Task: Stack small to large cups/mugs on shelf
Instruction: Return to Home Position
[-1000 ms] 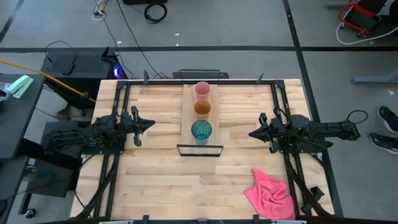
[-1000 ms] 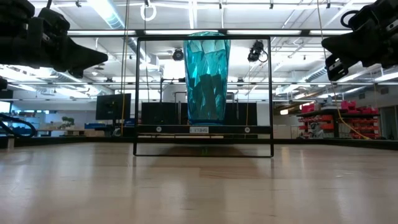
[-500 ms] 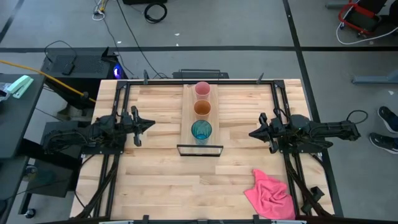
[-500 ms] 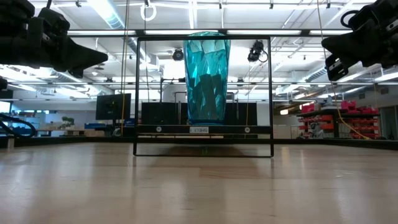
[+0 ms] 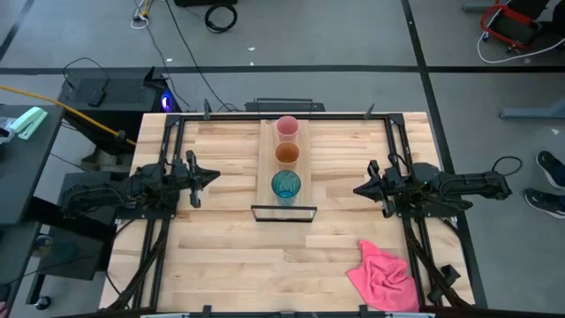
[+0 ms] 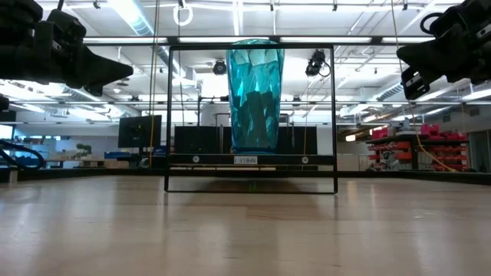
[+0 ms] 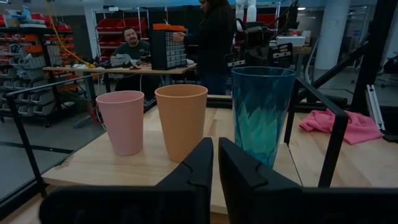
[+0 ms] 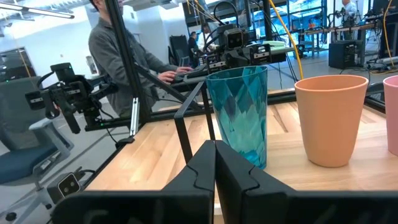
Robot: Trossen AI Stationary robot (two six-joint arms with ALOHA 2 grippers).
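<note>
Three tumblers stand upright in a row on the light-wood shelf (image 5: 265, 163): pale pink (image 5: 288, 126) farthest, orange-tan (image 5: 287, 154) in the middle, teal-blue (image 5: 285, 185) nearest, by the black frame (image 5: 284, 213). They also show in the left wrist view: pink (image 7: 121, 122), orange-tan (image 7: 181, 121), teal (image 7: 261, 112). My left gripper (image 5: 214, 176) hovers shut left of the shelf, empty. My right gripper (image 5: 357, 189) hovers shut right of the shelf, empty.
A crumpled pink cloth (image 5: 384, 276) lies near the table's near right corner. The slatted wooden tabletop (image 5: 221, 256) is bare in front of the shelf. People show in the room beyond the table in the wrist views.
</note>
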